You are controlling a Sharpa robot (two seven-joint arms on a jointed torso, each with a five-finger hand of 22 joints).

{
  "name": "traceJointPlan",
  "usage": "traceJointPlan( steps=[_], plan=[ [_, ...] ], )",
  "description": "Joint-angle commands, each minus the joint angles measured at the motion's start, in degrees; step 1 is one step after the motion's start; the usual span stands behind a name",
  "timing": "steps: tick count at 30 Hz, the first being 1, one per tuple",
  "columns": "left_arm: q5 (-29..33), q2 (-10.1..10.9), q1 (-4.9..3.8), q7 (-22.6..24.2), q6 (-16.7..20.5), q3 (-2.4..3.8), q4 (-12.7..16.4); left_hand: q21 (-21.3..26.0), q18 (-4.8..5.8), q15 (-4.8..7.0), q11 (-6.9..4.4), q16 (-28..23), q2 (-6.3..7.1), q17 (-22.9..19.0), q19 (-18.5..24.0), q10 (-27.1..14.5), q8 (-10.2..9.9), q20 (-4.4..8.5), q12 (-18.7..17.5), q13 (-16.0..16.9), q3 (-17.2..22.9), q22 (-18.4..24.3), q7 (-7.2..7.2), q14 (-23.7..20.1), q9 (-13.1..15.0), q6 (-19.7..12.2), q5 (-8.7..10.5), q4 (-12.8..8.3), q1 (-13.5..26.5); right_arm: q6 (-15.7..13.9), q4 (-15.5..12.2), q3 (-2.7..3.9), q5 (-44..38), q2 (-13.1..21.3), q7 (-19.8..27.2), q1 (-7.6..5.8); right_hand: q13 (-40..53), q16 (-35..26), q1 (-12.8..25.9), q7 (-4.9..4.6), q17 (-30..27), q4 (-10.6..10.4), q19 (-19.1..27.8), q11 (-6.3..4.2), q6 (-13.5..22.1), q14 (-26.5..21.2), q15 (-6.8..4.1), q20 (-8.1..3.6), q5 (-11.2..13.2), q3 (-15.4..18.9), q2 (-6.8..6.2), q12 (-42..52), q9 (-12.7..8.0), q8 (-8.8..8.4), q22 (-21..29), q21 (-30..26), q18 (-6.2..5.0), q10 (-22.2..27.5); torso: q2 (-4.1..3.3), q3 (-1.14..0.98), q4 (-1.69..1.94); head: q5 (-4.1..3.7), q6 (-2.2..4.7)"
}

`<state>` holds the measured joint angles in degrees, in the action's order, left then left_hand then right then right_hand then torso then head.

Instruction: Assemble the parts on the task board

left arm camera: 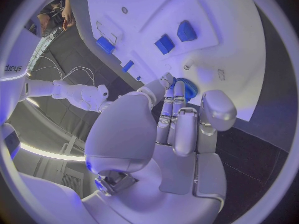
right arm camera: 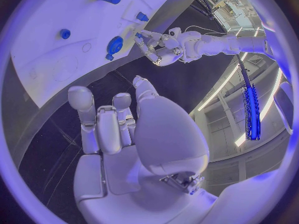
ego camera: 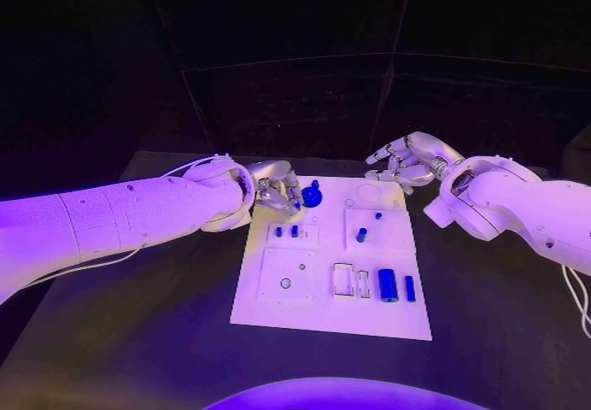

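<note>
On the black worktop [ego camera: 148, 342], the left hand [ego camera: 273, 190] touches its fingers [left arm camera: 176, 97] to a small blue part beside the round blue part [ego camera: 312, 196] at the task board's [ego camera: 308, 316] twelve o'clock edge, while the right hand [ego camera: 404, 162] hovers at one o'clock, fingers apart, holding nothing.

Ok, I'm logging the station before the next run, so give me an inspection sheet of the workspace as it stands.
Surface: black table, with the white task board in the middle.
Job's things: a round blue gear-like part at the board's far edge by the left hand; small blue parts in a recess; a blue cylinder and a slimmer blue piece near the board's near right.
Clutter: nothing seen.
Hands: left hand has its fingertips on a small blue part beside the gear-like part; whether it grips it cannot be told. Right hand hovers above the board's far right corner, fingers apart, holding nothing.
Cables: thin white cable along the right arm.
Surroundings: dark.
</note>
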<state>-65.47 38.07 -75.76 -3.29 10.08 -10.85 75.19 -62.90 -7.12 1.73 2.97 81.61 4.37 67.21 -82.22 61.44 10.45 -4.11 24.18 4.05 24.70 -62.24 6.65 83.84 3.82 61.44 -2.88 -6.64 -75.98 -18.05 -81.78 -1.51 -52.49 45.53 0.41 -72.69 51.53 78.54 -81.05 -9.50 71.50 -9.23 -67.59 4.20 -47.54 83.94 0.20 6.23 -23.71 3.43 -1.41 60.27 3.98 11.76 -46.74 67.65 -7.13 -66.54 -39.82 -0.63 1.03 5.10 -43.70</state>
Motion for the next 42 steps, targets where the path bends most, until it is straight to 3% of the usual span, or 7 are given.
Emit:
traceJointPlan(
  steps=[1,24,29,36,42],
  plan=[
    [0.58,0.11,0.07,-0.45,-2.31,0.01,-0.28,-0.11,0.90,-0.15,0.19,0.11,0.03,-0.13,-0.01,0.36,-0.36,0.13,-0.28,-0.09,0.24,0.02,0.28,2.02,-0.01,0.18,0.14,0.13,0.54,-0.06,-0.12,0.04,-0.15,-0.04,0.27,-0.10,-0.05,-0.30,-0.04,0.04,-0.05,-0.15,0.01,0.03,0.23,2.06,-0.44,-0.28,-0.22,-0.20,0.14,0.09,-0.06,0.35,0.04,-0.29,-0.84,-0.12,-0.03,0.01,-0.08,0.21,0.06],
    [0.59,-0.41,0.65,-1.26,-4.25,-0.10,-2.68,-0.19,0.92,-0.15,0.17,0.14,0.02,-0.03,-0.02,0.36,-0.44,0.11,-0.41,-0.11,0.38,-0.08,0.26,2.03,-0.01,0.21,0.14,0.10,0.53,0.01,-0.13,0.04,-0.15,-0.14,0.55,-0.09,-0.43,-0.38,-0.02,0.03,-0.15,-0.17,0.09,0.03,0.22,2.03,-0.44,-0.28,-0.23,-0.20,0.11,-0.20,-0.06,0.37,0.19,-0.38,-0.86,0.13,-0.06,-0.09,-0.08,0.14,-0.16],
    [0.59,-0.56,0.76,-1.28,-4.49,-0.13,-2.83,-0.17,0.91,-0.15,0.18,0.13,0.01,-0.07,-0.01,0.36,-0.46,0.11,-0.45,-0.12,0.41,-0.07,0.26,2.02,-0.01,0.21,0.14,0.08,0.52,-0.02,-0.10,0.04,-0.15,-0.16,0.56,-0.09,-0.43,-0.38,-0.02,0.03,-0.15,-0.17,0.09,0.03,0.22,2.03,-0.44,-0.28,-0.23,-0.20,0.11,-0.20,-0.06,0.37,0.19,-0.38,-0.86,0.13,-0.04,0.00,-0.04,-0.11,-0.20],
    [0.59,-0.78,0.84,-1.26,-4.83,-0.14,-2.92,-0.17,0.91,-0.15,0.18,0.14,0.01,-0.04,-0.01,0.36,-0.47,0.11,-0.46,-0.12,0.43,-0.07,0.26,2.02,-0.01,0.21,0.14,0.08,0.52,0.02,-0.07,0.04,-0.15,-0.23,0.54,-0.09,-0.40,-0.37,0.00,0.03,-0.10,-0.22,0.09,0.03,0.22,2.04,-0.44,-0.28,-0.24,-0.22,0.13,-0.17,-0.07,0.38,0.18,-0.38,-0.86,0.12,-0.01,-0.09,-0.04,-0.13,-0.22],
    [0.59,-0.86,0.87,-1.29,-5.14,-0.14,-2.87,-0.19,0.92,-0.15,0.17,0.14,0.02,-0.04,0.00,0.38,-0.49,0.11,-0.49,-0.12,0.46,-0.09,0.25,2.02,-0.01,0.24,0.14,0.06,0.52,0.02,-0.07,0.04,-0.15,-0.23,0.52,-0.09,-0.40,-0.37,0.00,0.03,-0.10,-0.22,0.09,0.03,0.22,2.04,-0.44,-0.28,-0.24,-0.22,0.13,-0.17,-0.07,0.38,0.18,-0.38,-0.86,0.12,-0.02,-0.04,-0.05,-0.12,-0.28]
  ],
)
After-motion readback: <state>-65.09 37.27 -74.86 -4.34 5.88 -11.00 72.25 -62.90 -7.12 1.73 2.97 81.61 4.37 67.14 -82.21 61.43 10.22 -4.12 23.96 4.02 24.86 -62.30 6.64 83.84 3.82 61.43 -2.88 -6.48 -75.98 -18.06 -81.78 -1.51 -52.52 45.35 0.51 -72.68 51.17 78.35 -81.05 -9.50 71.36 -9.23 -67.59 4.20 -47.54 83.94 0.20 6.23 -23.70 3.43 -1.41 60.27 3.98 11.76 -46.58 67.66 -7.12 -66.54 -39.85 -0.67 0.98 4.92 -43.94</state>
